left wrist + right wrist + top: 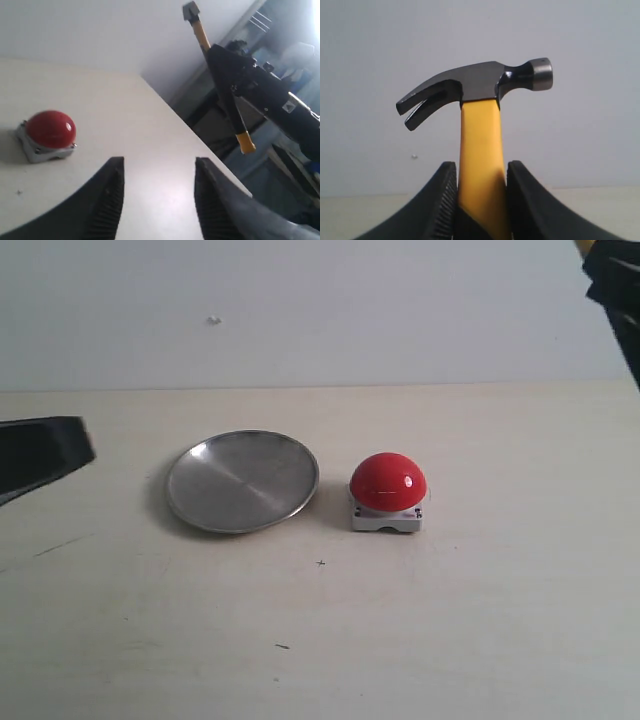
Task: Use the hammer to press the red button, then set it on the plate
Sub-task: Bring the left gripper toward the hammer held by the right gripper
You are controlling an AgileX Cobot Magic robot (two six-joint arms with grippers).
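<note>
The hammer stands upright, its yellow handle clamped between the jaws of my right gripper, dark head above them. The left wrist view shows that hammer held high in the air off the table's far side by the right arm. My left gripper is open with nothing between its fingers, high over the table and apart from the red button. In the exterior view the red button sits just right of the empty silver plate.
A dark part of the left arm enters at the exterior view's left edge; the right arm shows at the top right corner. The table edge runs far from the left gripper, with shelving and clutter beyond.
</note>
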